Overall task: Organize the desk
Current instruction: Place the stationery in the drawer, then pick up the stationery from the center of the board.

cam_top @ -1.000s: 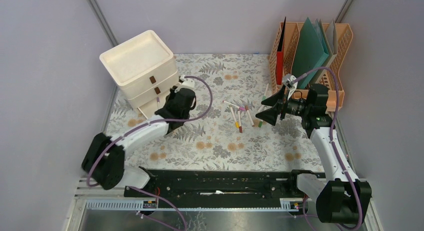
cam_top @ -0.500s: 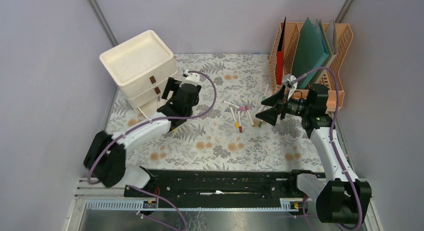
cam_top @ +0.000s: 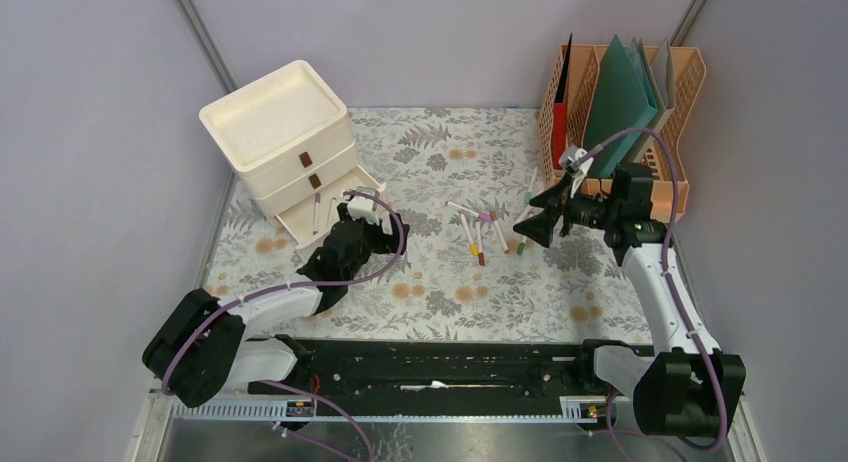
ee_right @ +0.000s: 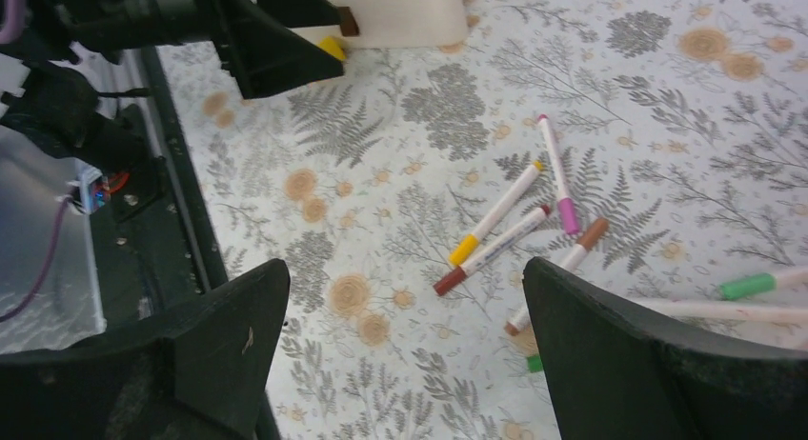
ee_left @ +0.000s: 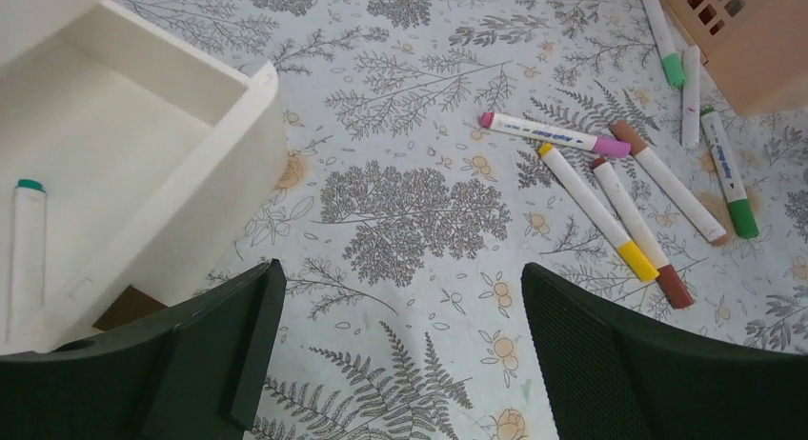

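The desk (cam_top: 430, 282) is covered by a fern-printed cloth. Several markers (cam_top: 480, 232) lie loose on it at mid-right, among them a pink-capped (ee_left: 553, 133), a yellow-capped (ee_left: 595, 211) and a green-capped one (ee_left: 729, 173). The cream drawer unit (cam_top: 280, 122) has its bottom drawer (ee_left: 219, 192) pulled out, and a teal-capped marker (ee_left: 27, 240) lies inside. My left gripper (ee_left: 400, 267) hangs open and empty over bare cloth just right of that drawer. Above the right edge of the marker pile, my right gripper (ee_right: 405, 264) is open and empty.
A peach file organiser (cam_top: 620, 112) holding folders stands at the back right, with its corner (ee_left: 753, 30) close to the farthest markers. The black rail (cam_top: 430, 367) runs along the near edge. Grey walls close in on both sides.
My left gripper has opened and drawn back from the drawer toward the near edge, uncovering the teal-capped marker inside. The right gripper has barely moved and stays open.
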Robot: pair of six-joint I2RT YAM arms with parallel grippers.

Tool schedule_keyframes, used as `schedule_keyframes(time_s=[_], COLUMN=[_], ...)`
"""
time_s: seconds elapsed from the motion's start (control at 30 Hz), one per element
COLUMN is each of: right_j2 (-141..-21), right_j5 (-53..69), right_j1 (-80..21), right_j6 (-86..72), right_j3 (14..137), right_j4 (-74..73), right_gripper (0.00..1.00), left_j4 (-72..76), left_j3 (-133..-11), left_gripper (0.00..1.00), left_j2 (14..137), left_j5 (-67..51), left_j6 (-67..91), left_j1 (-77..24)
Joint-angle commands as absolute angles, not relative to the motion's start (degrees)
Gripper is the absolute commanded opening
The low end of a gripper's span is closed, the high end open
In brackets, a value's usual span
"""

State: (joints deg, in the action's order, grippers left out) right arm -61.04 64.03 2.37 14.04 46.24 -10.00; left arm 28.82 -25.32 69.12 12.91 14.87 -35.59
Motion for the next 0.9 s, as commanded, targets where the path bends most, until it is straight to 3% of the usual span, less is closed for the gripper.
schedule_keyframes(time_s=[0.0,0.33,0.57,0.73,0.8,0.87], right_j2=[-64.15,-80.26,-88.85,-92.55,-94.07,-95.27], right_j5=[56.64,29.76,16.91,14.66,14.7,14.06], right_j1=[-0.61,-16.61,-18.21,-18.39,-18.73,-19.17], right_j6=[23.05,25.99,23.32,22.03,20.95,19.57], right_j3=[51.8,60.28,59.29,60.07,59.95,60.38], right_j4=[-17.47,-24.34,-19.7,-18.21,-17.39,-16.94], right_gripper=[1.0,1.0,1.0,1.0,0.93,0.76], left_j4=[43.64,41.95,41.56,41.88,41.83,41.75], left_j3=[-22.26,-19.29,-19.35,-19.21,-19.25,-19.43], left_gripper=[0.99,0.99,0.99,0.99,0.99,0.99], left_j2=[69.84,65.16,65.17,65.14,65.28,65.43], left_j5=[9.23,14.77,16.93,17.53,17.66,17.72], left_j6=[16.76,11.45,10.28,9.85,9.71,9.59], left_j1=[-35.72,-39.36,-40.59,-41.02,-41.1,-41.26])
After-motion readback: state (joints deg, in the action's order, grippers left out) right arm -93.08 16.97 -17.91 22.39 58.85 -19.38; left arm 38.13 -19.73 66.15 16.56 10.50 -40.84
